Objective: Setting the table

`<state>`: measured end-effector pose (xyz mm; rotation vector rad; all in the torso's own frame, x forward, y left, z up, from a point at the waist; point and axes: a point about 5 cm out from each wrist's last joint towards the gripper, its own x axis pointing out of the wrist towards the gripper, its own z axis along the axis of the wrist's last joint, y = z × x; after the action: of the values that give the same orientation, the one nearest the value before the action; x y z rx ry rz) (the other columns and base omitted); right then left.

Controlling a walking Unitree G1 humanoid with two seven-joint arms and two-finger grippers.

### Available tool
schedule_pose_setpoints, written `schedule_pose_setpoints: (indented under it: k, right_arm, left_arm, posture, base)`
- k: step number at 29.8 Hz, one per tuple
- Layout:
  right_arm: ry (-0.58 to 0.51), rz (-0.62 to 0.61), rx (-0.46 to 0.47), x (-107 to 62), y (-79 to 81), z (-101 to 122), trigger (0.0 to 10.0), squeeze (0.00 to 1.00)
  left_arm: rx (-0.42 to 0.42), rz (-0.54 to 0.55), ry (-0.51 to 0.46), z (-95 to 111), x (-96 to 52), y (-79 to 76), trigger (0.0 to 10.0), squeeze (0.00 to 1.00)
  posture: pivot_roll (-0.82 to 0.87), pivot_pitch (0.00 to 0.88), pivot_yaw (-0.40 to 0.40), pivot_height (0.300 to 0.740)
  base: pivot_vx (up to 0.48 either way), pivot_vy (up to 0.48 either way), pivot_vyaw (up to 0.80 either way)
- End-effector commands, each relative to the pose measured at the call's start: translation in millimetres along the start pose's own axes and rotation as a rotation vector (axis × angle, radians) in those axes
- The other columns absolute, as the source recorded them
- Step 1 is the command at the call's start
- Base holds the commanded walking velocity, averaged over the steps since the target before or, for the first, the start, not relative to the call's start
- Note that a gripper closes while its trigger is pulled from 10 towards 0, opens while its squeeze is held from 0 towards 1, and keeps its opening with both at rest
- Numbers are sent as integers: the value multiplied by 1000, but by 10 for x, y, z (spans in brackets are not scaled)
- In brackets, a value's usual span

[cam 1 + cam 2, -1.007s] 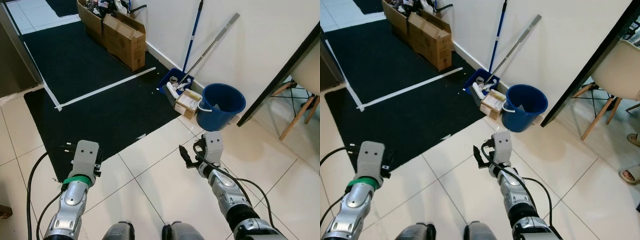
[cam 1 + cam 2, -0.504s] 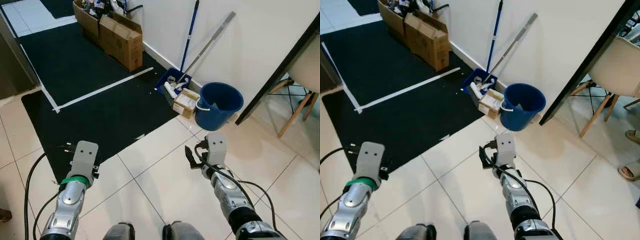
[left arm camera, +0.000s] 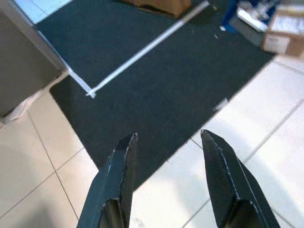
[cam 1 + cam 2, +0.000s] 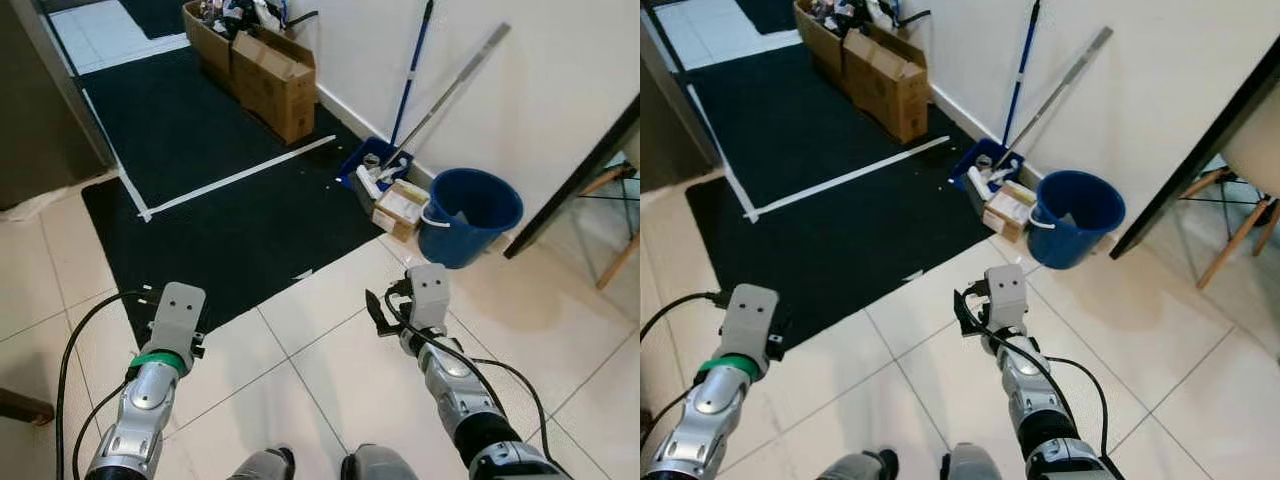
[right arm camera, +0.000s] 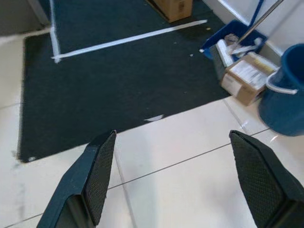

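No tableware is in view. Both arms are held low in front of me over the white tiled floor (image 4: 330,370). My left gripper (image 3: 168,137) is open with nothing between its black fingers; it points at the edge of the black mat (image 3: 156,90). My right gripper (image 5: 173,135) is wide open and empty, and in the left eye view it (image 4: 378,308) hovers over the tiles just short of the mat. A black slanted edge (image 4: 570,190), perhaps a door frame, crosses the right side.
A blue bucket (image 4: 470,215), a small cardboard box (image 4: 400,207), a blue dustpan (image 4: 372,168) and leaning broom handles (image 4: 450,85) stand along the white wall. Cardboard boxes (image 4: 270,80) sit at the mat's far end. A chair's wooden legs (image 4: 1240,215) show at right, a grey panel (image 4: 45,110) at left.
The whole picture has slid right and down, so the camera has turned. Both arms keep the same pose and both grippers stay open.
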<state>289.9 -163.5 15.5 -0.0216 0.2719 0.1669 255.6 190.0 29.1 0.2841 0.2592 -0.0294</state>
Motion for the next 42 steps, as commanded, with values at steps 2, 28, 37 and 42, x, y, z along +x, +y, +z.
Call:
schedule_pose_setpoints:
  k: [2,28,37,42]
  right_arm:
    - [-1,15,4,1,71,-15,10000,0]
    - [-73,41,-6,25,107,135,10000,0]
    - [-237,98,-64,104,173,579,10000,0]
    - [-347,140,-108,129,203,947,10000,0]
  left_arm:
    - [17,14,40,-107,-54,71,10000,0]
    - [35,-2,47,-99,-50,83,10000,0]
    - [-42,122,-77,287,24,335,10000,0]
    - [-126,286,-220,683,-9,672,10000,0]
  posture:
    - [-76,0,45,740]
    - [-82,7,66,740]
    - [-82,5,53,740]
    - [-76,9,30,740]
  base:
    - [0,0,800]
    - [0,0,800]
    - [0,0,800]
    - [0,0,800]
